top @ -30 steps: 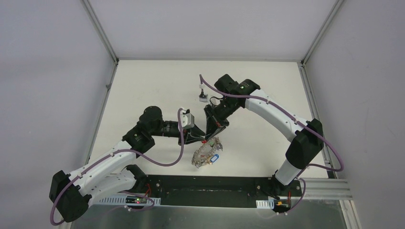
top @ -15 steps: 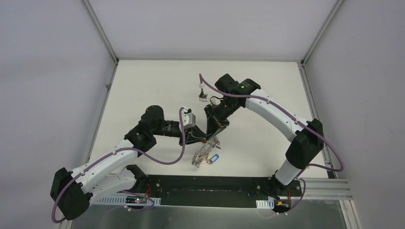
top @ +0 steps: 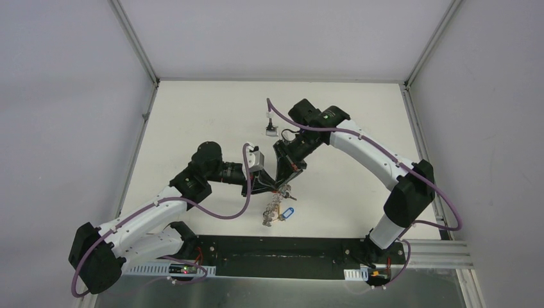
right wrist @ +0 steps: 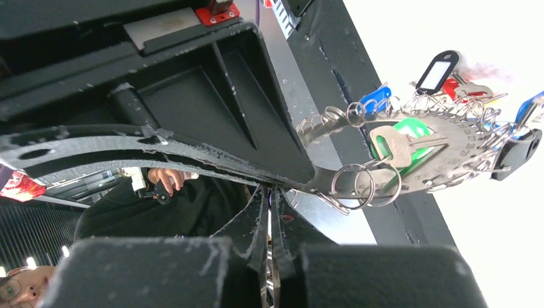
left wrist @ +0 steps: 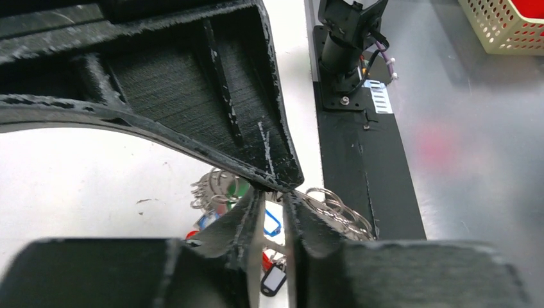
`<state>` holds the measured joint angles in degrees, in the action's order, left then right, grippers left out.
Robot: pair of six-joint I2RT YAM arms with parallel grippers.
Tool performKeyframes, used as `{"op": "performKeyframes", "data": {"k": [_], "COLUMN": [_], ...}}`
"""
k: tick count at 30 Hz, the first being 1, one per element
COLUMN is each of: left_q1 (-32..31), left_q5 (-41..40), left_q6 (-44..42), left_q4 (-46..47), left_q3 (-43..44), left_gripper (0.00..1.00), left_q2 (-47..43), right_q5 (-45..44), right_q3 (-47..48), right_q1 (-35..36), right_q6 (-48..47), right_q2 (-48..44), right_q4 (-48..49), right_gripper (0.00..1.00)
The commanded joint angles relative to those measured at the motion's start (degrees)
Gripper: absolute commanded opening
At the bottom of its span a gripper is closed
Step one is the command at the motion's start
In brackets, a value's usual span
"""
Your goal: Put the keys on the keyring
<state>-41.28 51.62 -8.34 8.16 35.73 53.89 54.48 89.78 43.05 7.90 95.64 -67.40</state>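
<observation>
**Position.** The keyring (right wrist: pixel 465 151) stands on edge between the two gripper tips, above the tabletop (top: pixel 192 115) and near the middle of its near edge. The lower rim is clear of the tabletop.

**Jaws.** The right gripper (right wrist: pixel 272 199) has its jaws clenched on the rim of the keyring, among the wire loops (right wrist: pixel 362 183). The left gripper (left wrist: pixel 274 215) has its jaws a narrow slit apart, with the tips just beside the ring. It cannot be told whether they pinch a loop or a key.

**Keys.** A blue tag (top: pixel 289 212) shows just beside the ring on the right arm's side. A red tag (right wrist: pixel 453 88) shows at the rim in the right wrist view. It cannot be told whether either key is already on a loop. A green tag (right wrist: pixel 410 138) sits behind the cut-out in the plate.

**Handling (judgement).**
- The plate is probably stiff, thin and smooth. Held at one point on the rim, it is likely to pivot or slide. Grip it on bare flat metal between loops, seated deep in the jaws.
- The loops are fine sprung wire and will likely bend or snag if squeezed. Do not grip them.
- The keys are light and dangle freely, so expect swinging. Hold a key across the flat faces of its blade, leaving its eye free. The plastic tag is glossy and likely to slip.
</observation>
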Motion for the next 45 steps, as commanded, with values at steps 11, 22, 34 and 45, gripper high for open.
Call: {"op": "performKeyframes", "data": {"k": [11,22,34,45], "left_q1": [-0.38,-0.38,-0.39,-0.38], "left_q5": [-7.07,-17.33,-11.54,-8.04], "left_q6": [13.20,24.38,25.86,26.53], "left_q4": [18.57,34.71,40.75,44.94], "left_q3": [-6.55,-14.77,-15.11,-14.21], "left_gripper": [0.00,0.00,0.00,0.00], "left_q2": [-3.08,-9.17,-8.93,-7.32], "right_q5": [-7.94,-16.81,-9.32,-2.46], "right_q3": [1.09,-12.26,-27.37,-38.71], "right_q1": [0.72,0.72,0.72,0.71], "right_q6": [2.21,4.84,-1.53,-7.59], "right_q2": [-7.25,-22.13,-33.30,-39.33], "right_q4": [7.69,26.54,54.67,71.58], "right_gripper": [0.34,0.54,0.60,0.50]}}
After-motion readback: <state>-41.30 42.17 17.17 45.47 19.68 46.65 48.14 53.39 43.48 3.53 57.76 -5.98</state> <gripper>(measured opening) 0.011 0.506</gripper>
